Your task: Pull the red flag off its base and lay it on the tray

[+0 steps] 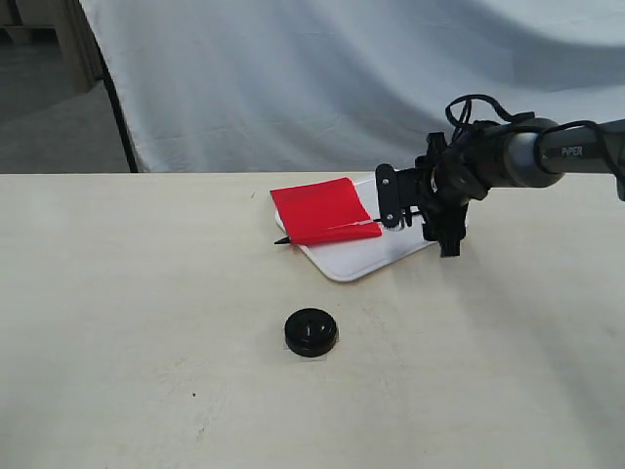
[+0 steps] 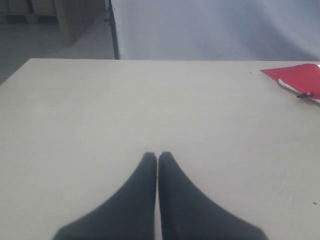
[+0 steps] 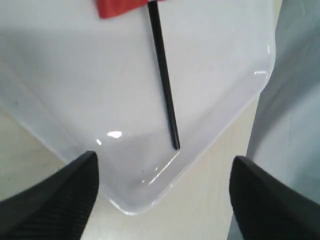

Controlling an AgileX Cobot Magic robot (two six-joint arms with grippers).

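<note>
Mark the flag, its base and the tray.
flag (image 1: 322,210), exterior view, middle of the red cloth.
base (image 1: 312,332), exterior view, top of the black disc.
tray (image 1: 371,256), exterior view, bare white floor beside the flag.

the one legible marking is the word "piper", printed in small pale letters on the grey tube of the right arm (image 1: 576,152), reaching in from the scene's right.

Your exterior view looks down from the near side of the table (image 1: 117,391). The left wrist view faces far, low over it; the right sits close above the tray (image 3: 215,75). All share the red flag (image 1: 317,207).
</note>
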